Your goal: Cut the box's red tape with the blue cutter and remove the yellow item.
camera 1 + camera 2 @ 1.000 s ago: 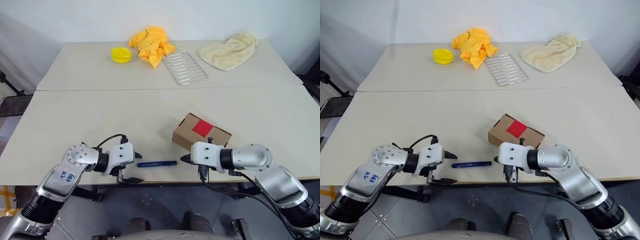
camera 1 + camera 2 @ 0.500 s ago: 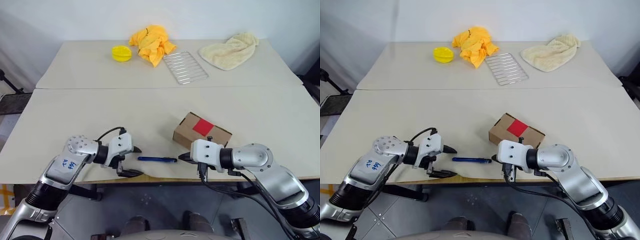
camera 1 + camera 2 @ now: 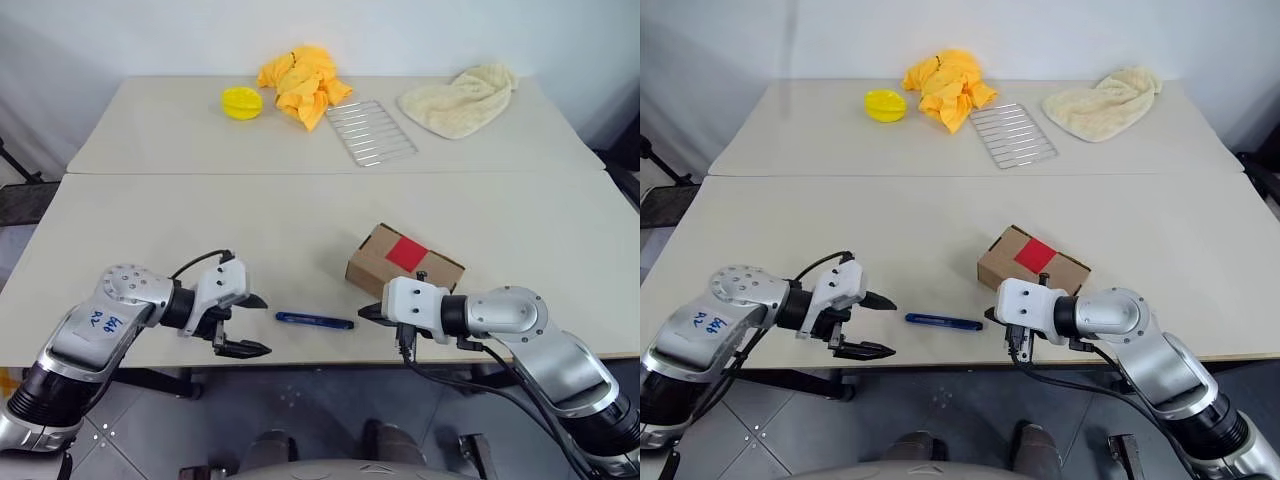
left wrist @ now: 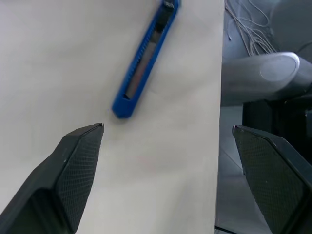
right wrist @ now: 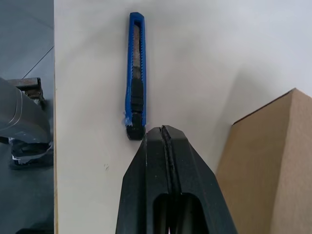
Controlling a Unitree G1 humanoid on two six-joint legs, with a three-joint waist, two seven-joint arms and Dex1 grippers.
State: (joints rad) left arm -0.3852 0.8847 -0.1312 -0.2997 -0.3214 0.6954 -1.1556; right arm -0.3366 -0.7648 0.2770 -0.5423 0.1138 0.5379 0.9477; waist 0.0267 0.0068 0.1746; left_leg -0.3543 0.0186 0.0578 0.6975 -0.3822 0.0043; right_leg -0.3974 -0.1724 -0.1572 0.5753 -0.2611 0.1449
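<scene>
- Near the tabletop's front edge, the blue cutter lies flat and unheld, between the two grippers.
- Left gripper hangs just beside its left end, fingers spread wide, one overhanging the edge.
- Right gripper, fingers pressed together, sits at the cutter's other end, beside the box.
- Red tape looks uncut; the yellow item is presumably inside.
- Picking up the cutter comes next: little room before the edge, open tabletop behind.
</scene>
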